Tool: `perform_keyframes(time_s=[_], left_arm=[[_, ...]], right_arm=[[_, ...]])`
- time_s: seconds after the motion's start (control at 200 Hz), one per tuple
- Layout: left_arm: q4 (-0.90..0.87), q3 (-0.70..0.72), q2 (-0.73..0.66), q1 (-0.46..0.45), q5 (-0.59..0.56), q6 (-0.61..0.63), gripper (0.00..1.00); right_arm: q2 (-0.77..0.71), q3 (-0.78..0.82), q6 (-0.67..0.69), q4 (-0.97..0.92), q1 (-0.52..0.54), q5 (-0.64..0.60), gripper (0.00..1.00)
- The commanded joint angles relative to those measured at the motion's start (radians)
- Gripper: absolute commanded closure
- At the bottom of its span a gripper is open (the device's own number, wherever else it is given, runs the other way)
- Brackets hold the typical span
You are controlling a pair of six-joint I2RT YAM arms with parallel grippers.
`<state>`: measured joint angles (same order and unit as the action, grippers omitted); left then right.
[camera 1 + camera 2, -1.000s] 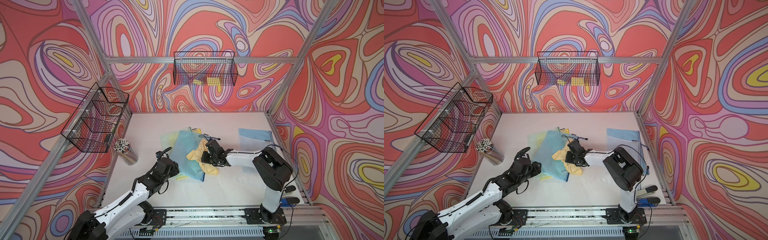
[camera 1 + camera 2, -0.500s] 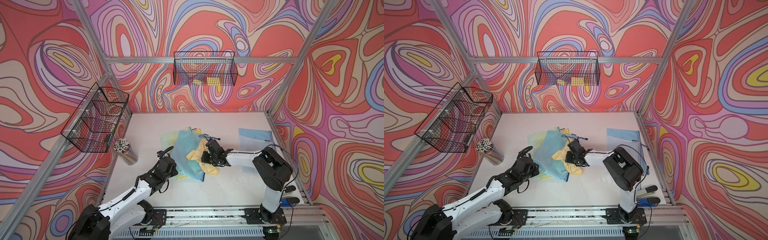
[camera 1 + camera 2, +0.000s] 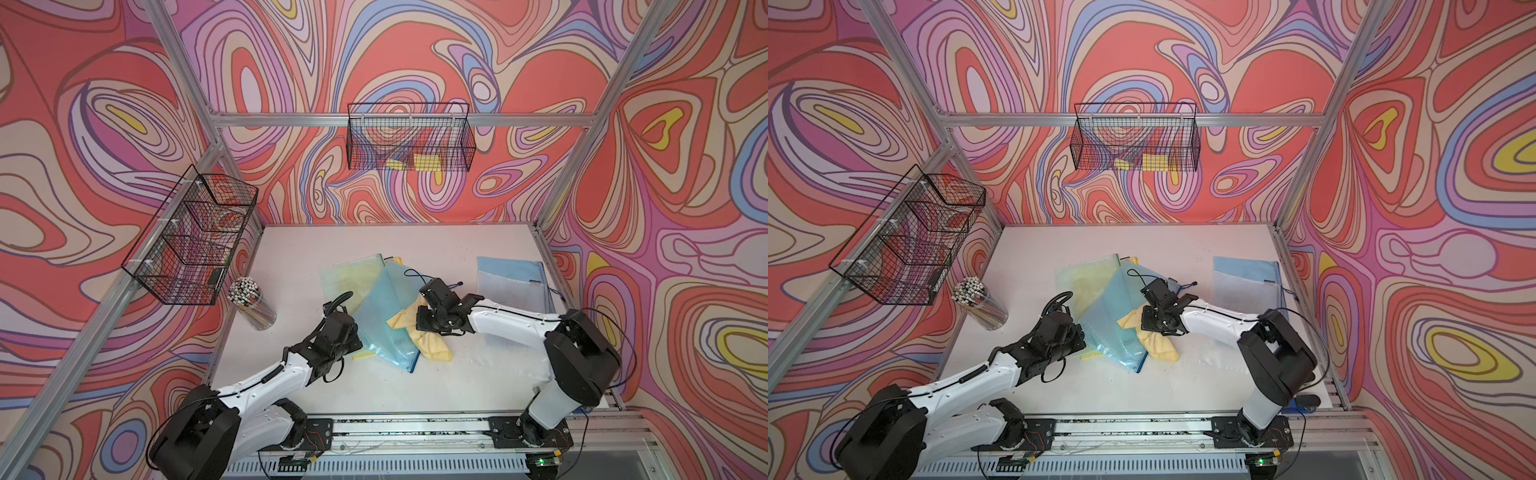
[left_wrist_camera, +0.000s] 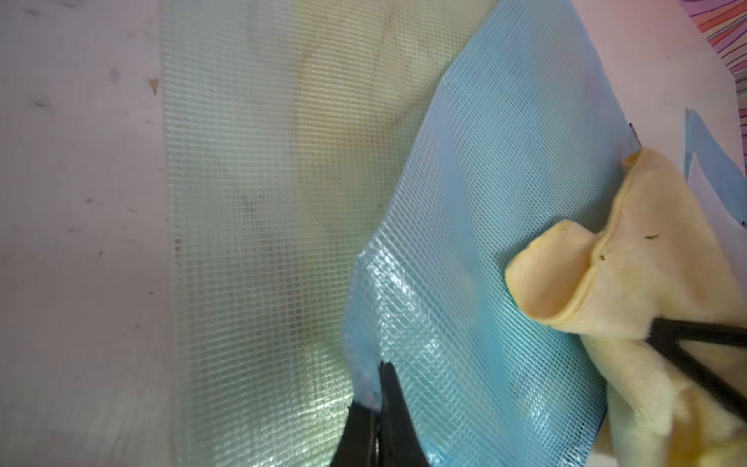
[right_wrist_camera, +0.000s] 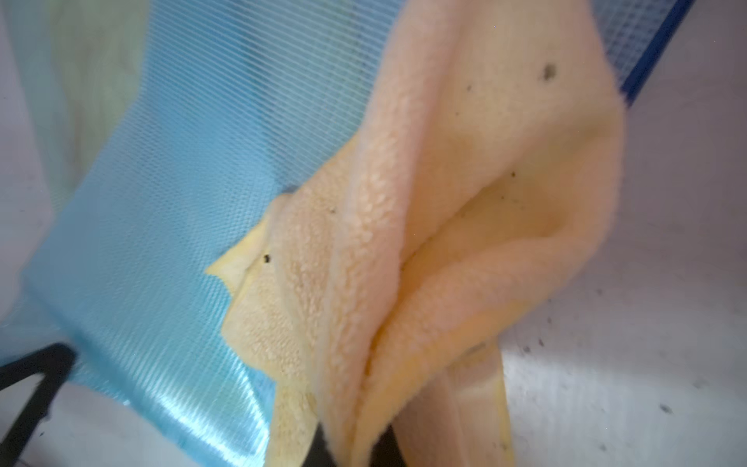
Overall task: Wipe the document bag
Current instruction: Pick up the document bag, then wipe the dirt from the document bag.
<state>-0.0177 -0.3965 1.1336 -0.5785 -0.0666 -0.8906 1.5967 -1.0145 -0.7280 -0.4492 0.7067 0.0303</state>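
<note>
A blue mesh document bag [image 3: 386, 320] lies slanted in the middle of the table in both top views, on top of a pale yellow-green mesh bag [image 3: 347, 276]. My left gripper [image 4: 380, 390] is shut on the blue bag's near left edge, and that edge is pinched up between the black fingers. A yellow cloth [image 3: 432, 347] hangs from my right gripper [image 5: 359, 438], which is shut on it. The cloth rests on the blue bag's right side [image 5: 182, 182] and partly on the table. The right fingertips are hidden by the cloth.
A second blue document bag [image 3: 511, 278] lies flat at the right of the table. A clear cup of pens [image 3: 253, 305] stands at the left edge. Wire baskets hang on the left wall [image 3: 191, 237] and the back wall [image 3: 409, 141].
My left gripper has closed on the blue bag's edge, after shifting slightly toward it. The right gripper and the cloth have risen a little and moved to the right.
</note>
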Motion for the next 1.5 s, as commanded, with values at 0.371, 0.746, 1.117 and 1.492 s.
perform_keyframes(time_s=[0.371, 0.746, 1.117, 1.492], left_arm=[[0.097, 0.018, 0.023, -0.009, 0.078, -0.028, 1.0], [0.073, 0.021, 0.034, -0.01, 0.083, -0.024, 1.0], [0.043, 0.025, 0.025, -0.009, 0.072, -0.015, 1.0], [0.022, 0.049, 0.008, -0.01, 0.066, -0.019, 1.0]], right_arm=[[0.28, -0.121, -0.03, 0.3, 0.081, 0.397, 1.0], [0.399, -0.119, -0.034, 0.44, 0.108, 0.489, 1.0], [0.414, 0.01, 0.025, 0.351, -0.092, 0.384, 1.0], [0.253, 0.124, 0.14, 0.224, -0.333, 0.35, 1.0]])
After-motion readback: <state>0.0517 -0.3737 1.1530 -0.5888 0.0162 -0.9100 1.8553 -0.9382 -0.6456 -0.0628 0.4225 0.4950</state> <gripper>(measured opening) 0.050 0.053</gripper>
